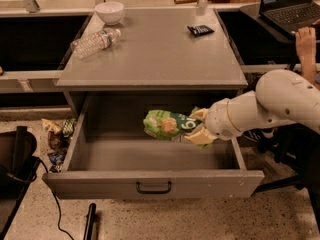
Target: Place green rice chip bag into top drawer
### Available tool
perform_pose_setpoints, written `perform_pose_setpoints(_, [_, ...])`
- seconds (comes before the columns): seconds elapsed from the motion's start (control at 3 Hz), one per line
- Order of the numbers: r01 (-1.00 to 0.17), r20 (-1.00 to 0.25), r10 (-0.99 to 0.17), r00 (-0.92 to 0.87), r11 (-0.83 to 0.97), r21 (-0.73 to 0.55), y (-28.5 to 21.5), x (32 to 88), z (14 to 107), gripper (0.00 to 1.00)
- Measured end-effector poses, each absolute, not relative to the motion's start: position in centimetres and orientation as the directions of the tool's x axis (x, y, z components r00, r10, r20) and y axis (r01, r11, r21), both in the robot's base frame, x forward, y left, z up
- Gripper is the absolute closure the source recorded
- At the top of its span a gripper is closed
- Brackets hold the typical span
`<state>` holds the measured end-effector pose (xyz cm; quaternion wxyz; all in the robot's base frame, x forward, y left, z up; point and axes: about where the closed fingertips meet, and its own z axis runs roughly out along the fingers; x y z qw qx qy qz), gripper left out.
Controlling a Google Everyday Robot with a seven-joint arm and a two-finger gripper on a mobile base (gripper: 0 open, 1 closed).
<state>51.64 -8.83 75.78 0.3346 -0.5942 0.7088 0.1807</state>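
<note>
Far to the left of the gripper [199, 127], on the floor beside the drawer, a small heap of crumpled wrappers [57, 136] is lying. Up and to the left of the gripper, a clear water bottle [95, 42] is lying on its side on the grey cabinet top [155, 59], with a white bowl [109, 12] sitting just behind it.

Below the gripper, the top drawer [150, 181] is standing wide open, its flat grey front carrying one small dark handle [153, 187] at the centre. Immediately left of the gripper, the green rice chip bag [165, 125] is hanging lengthwise inside the drawer's cavity, toward the back right. The bag is crinkly and bright green, showing a round pale rice cake and white lettering on a darker green patch.

The gripper's cream fingers [198, 137] are pinching the bag's right end, one above and one below. Well above the gripper, a small black packet [200, 30] is lying on the cabinet top. To the right, the white arm [270, 106] is reaching in over the drawer's right wall. Up and to the right of it, a person's hand [305, 41] is resting near a laptop [292, 4].
</note>
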Motion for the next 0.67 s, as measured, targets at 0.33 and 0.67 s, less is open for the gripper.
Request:
perform_pose_setpoints(0.33, [-0.936, -0.717, -0.677, -0.165, 0.336, -0.102, -11.5, 54.0, 73.3, 1.0])
perform_pose_setpoints(0.67, [-0.908, -0.744, -0.626, -0.233, 0.415, -0.065, -13.0, 56.2, 71.1, 1.0])
